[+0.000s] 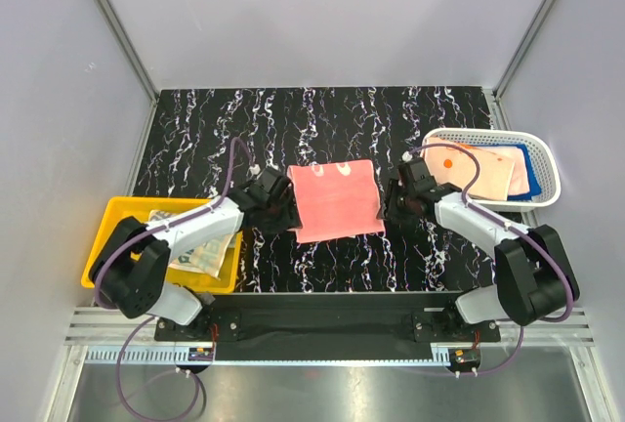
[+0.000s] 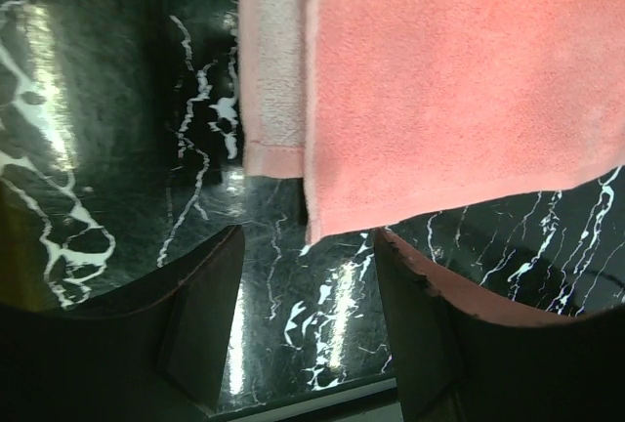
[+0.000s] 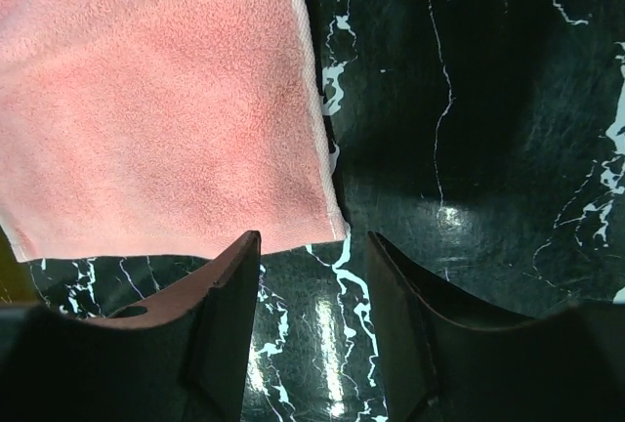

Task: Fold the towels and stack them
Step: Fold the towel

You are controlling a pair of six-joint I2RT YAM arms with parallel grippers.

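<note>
We see the salmon-pink towel (image 1: 337, 200) lying flat on the black marbled table (image 1: 195, 139), directly between our two grippers.

The left gripper (image 1: 285, 205) sits just off one side edge of the towel. Its jaws are spread wide and have hold of nothing. In the left wrist view its fingers (image 2: 195, 315) frame bare table. A corner of the towel lies just ahead of the fingertips, in line with the gap and apart from both. From there we can tell the towel is doubled: a deeper salmon upper layer, with a narrow strip of paler cloth showing beyond its edge.

The right gripper (image 1: 394, 197) stands just off the opposite side edge, facing the left one across the towel. Its jaws are parted too, less widely, and nothing is in them. In the right wrist view its fingers (image 3: 225, 324) have only table between them. The towel's nearest corner lies just ahead of the gap, and the cloth spreads forward and away to one side.

Behind the left gripper, under that arm, the yellow bin (image 1: 117, 212) holds a crumpled beige towel (image 1: 200, 251). Just behind the right gripper on its outer side, the white mesh basket (image 1: 547, 163) holds folded pale pink towels (image 1: 488, 173) lying on a blue towel (image 1: 532, 160).
</note>
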